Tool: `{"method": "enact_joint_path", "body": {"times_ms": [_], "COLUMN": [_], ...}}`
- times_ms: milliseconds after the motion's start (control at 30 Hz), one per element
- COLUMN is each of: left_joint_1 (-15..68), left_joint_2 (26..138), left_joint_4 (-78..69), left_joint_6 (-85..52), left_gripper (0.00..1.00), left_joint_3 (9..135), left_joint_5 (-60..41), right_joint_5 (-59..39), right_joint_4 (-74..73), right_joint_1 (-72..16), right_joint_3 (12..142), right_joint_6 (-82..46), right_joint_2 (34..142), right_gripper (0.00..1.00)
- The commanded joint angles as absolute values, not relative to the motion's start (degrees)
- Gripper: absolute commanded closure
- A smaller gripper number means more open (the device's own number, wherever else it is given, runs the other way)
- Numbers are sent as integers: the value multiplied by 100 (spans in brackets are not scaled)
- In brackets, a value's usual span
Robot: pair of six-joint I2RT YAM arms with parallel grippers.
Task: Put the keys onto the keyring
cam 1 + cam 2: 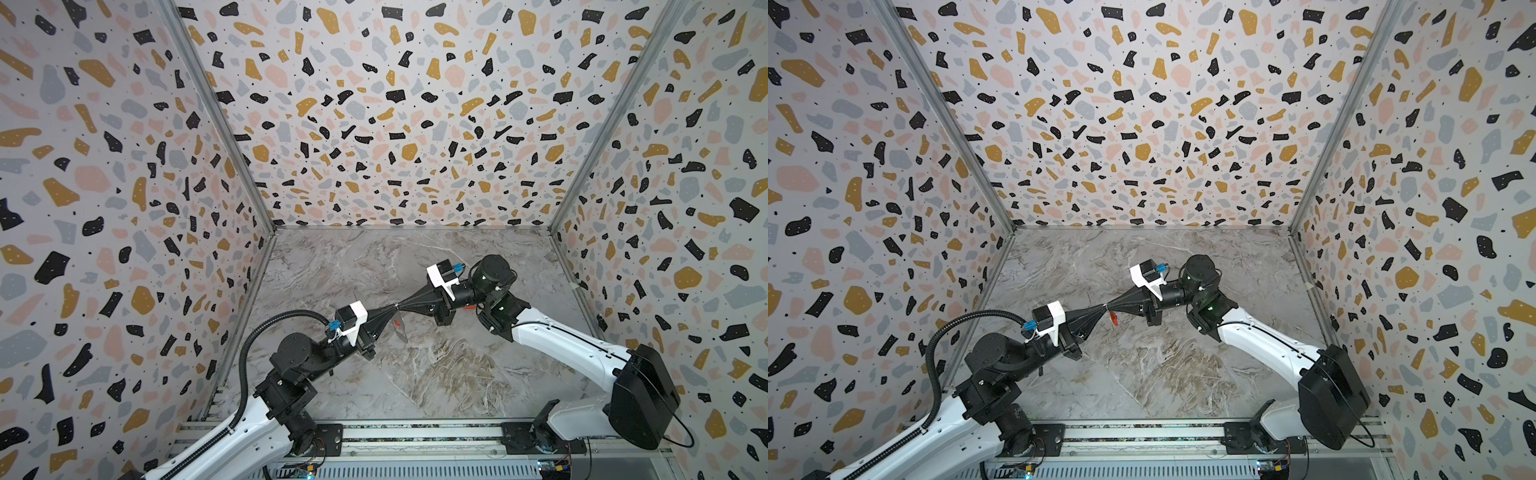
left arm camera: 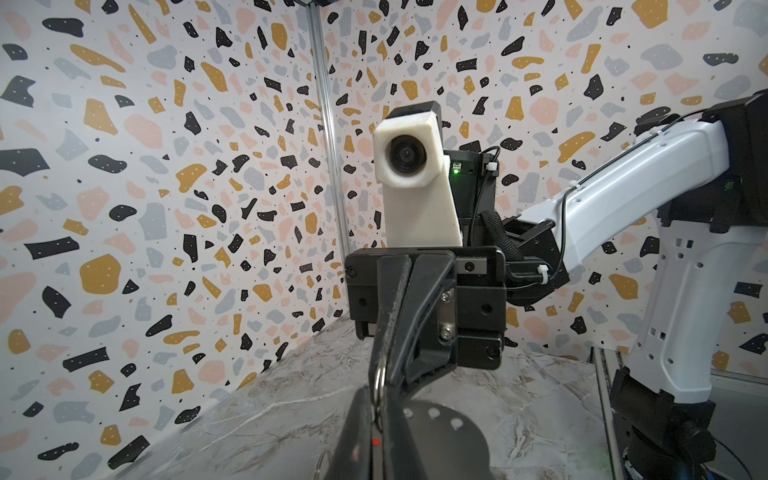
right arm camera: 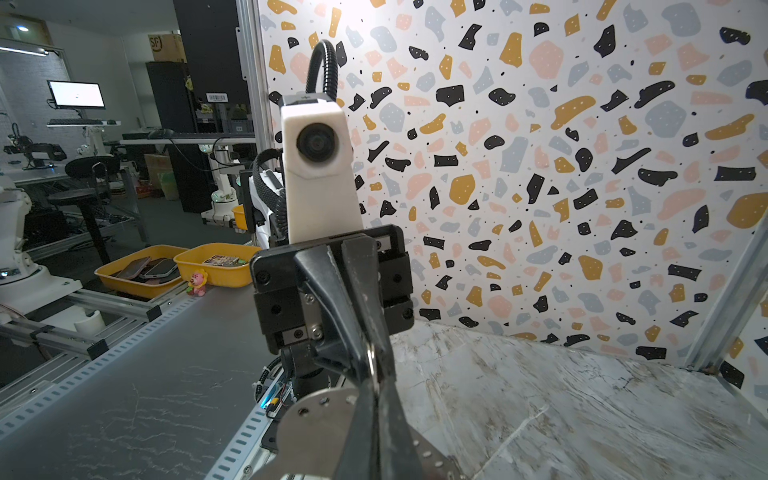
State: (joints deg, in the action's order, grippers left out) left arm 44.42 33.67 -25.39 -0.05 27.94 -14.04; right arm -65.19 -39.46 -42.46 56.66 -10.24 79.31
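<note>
Left gripper (image 1: 392, 310) and right gripper (image 1: 400, 307) meet tip to tip above the bench (image 1: 457, 374), both jaws closed. The keyring (image 1: 401, 329) hangs just below the tips, with one red-tagged key (image 1: 1113, 318). Which jaws pinch which item is hidden, and the second key cannot be made out.

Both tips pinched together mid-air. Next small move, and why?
Probably open the right gripper to let go and leave the left gripper holding the small silvery ring: both seem shut on it tip to tip, the key's red tag dangling.
</note>
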Motion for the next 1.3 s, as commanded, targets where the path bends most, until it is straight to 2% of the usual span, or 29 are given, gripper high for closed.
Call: {"method": "enact_joint_path", "body": {"times_ms": [0,133,400,600,733,1033,1267], "left_joint_1": [4452,4452,4456,4451,4456,4456,4469], "left_joint_2": [3346,3370,3584,3807,4172,5122,5549], "left_joint_4": [-2781,-2760,-2073,-1053,-339,1012,1650], "left_joint_6": [-81,-134,-64,102,200,393,529], "left_gripper": [92,100,100,100,100,100,100], "left_joint_3": [2882,2933,3362,3880,4368,5363,5813], "left_joint_5": [-1241,-1196,-1085,-841,-773,-524,-537], "right_joint_5": [-6593,-6583,-6397,-6070,-5819,-4957,-4892], "right_joint_4": [-4051,-4047,-3869,-3609,-3158,-2091,-1592], "right_joint_1": [-4272,-4276,-4215,-3952,-3830,-3778,-3771], "right_joint_3": [5651,5635,5494,5235,5125,5172,5221], "right_joint_6": [-1074,-1064,-914,-825,-556,-11,254], "right_joint_2": [7718,7717,7566,7217,6907,6462,6541], "right_gripper": [100,100,95,70,62,57,57]}}
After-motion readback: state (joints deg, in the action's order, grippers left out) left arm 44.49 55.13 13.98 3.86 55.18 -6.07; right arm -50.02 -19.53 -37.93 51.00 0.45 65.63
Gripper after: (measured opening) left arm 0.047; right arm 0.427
